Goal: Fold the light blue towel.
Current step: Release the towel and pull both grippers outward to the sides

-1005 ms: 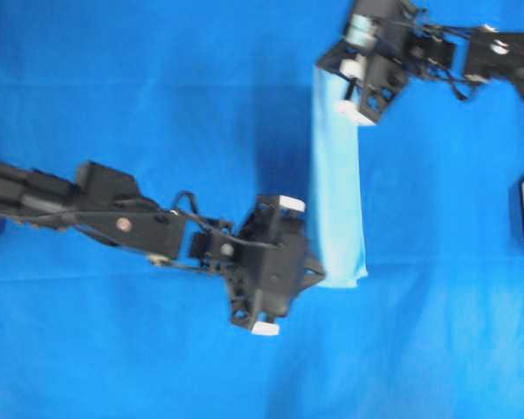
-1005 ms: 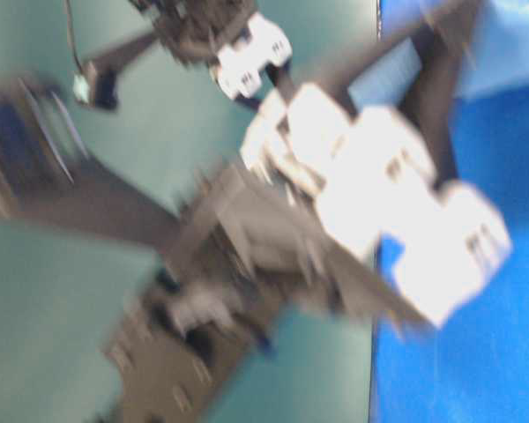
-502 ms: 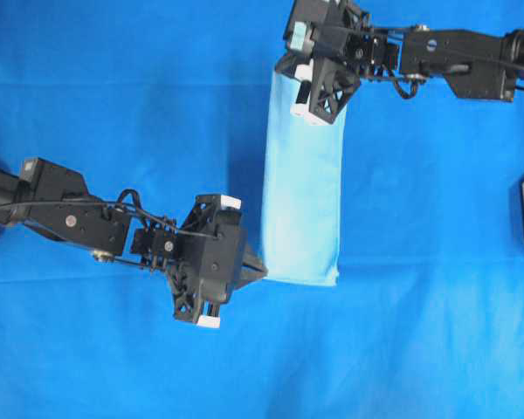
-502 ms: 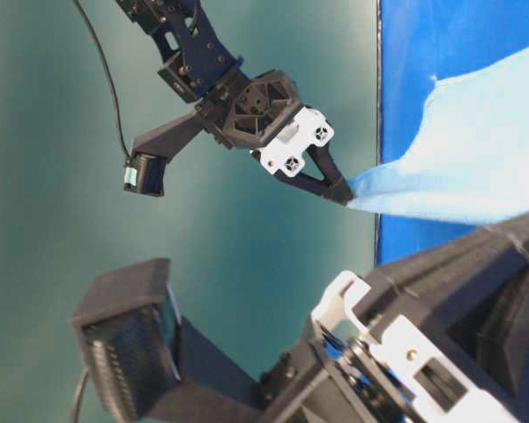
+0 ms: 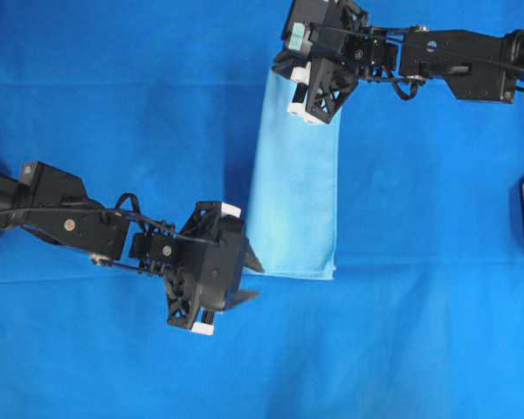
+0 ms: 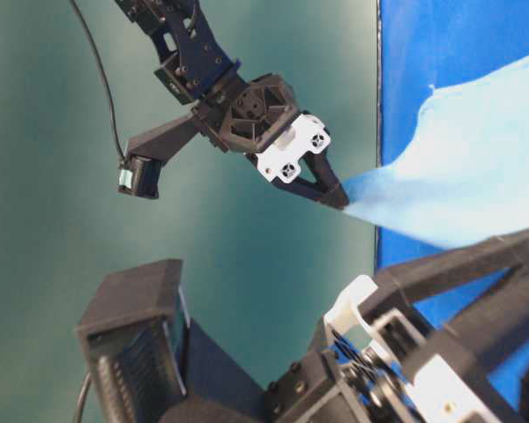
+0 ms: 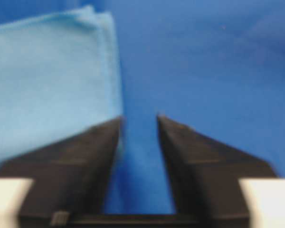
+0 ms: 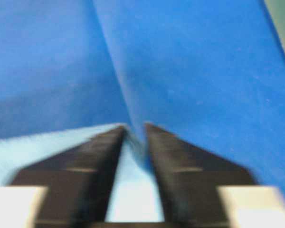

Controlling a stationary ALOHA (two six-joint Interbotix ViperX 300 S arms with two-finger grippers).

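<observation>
A: On the big blue sheet [image 5: 113,105], mid-frame from overhead: light blue towel [image 5: 293,201] folded into a long narrow strip, running top to bottom, far end raised. Confirm?

B: Confirmed. Near end square, far end tucked under the right gripper [image 5: 290,80].

A: Left side?

B: Reaching in from the left edge, wrist level, left gripper [image 5: 250,278] pointing right at the strip's near left corner. Fingers spread, nothing between them. Wrist view: tips apart over bare sheet, towel hem just beside the left finger [image 7: 76,156].

A: Holding anything?

B: No.

A: Right side?

B: Coming in from the top right, forearm roughly horizontal, head angled down over the strip's far end. Wrist view: a slim gap between the fingers, towel under them. Side view: tips at the towel's raised corner [image 6: 357,189]. Gripping or just touching, cannot tell.
</observation>
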